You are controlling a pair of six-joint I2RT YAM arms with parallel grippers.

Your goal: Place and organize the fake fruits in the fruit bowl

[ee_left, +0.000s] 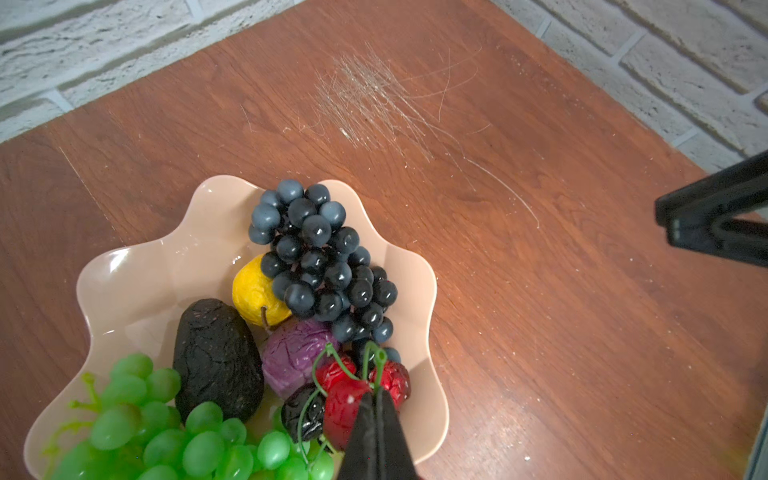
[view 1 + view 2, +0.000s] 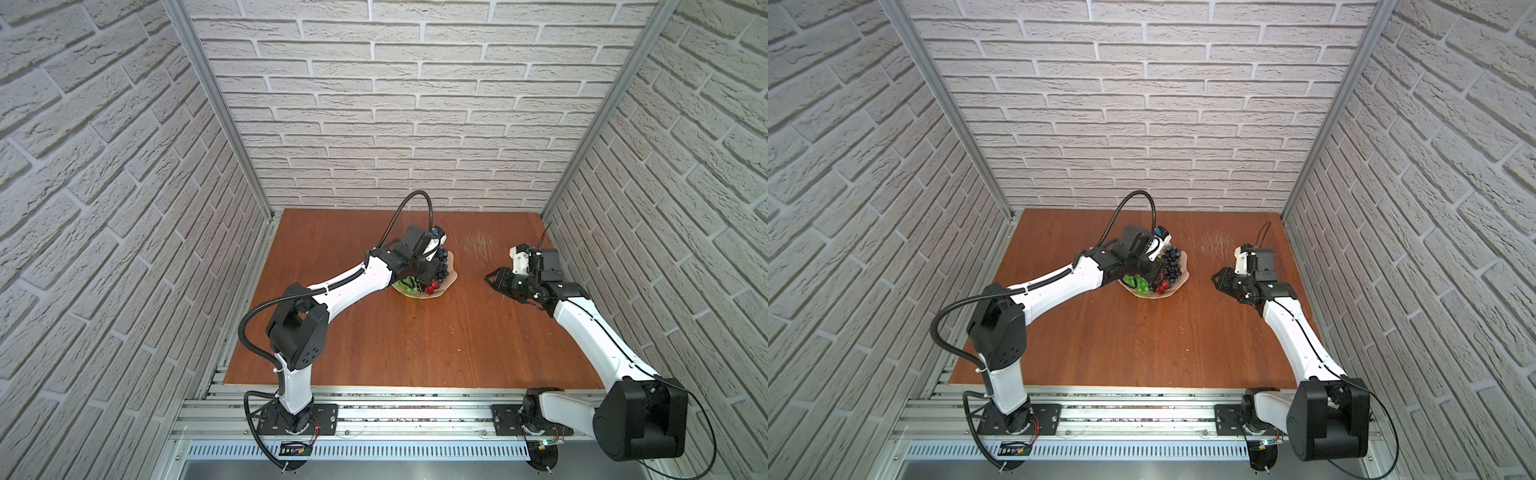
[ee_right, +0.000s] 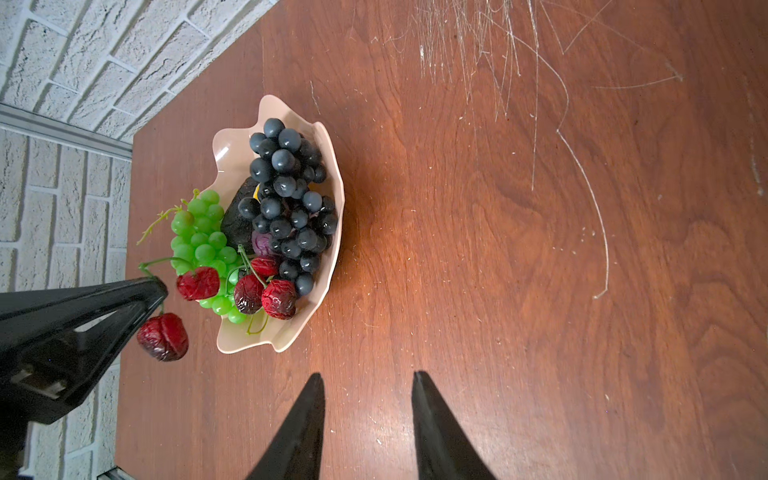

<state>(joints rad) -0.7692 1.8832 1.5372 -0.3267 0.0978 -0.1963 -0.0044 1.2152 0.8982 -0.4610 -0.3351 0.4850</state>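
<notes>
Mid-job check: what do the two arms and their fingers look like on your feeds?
Both arms have white shells and black joint housings. The left arm carries a thick black corrugated hose looping outside it; the right arm shows a thin black wire along its shell. The left gripper and right gripper have black fingers tapering to points.

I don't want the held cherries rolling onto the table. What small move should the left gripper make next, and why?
Probably ease the left gripper down and a little inward over the fruit bowl before letting go. It is shut on the stem of the stemmed cherries, which dangle in the air close to the rim, so a drop from here might bounce out.
</notes>
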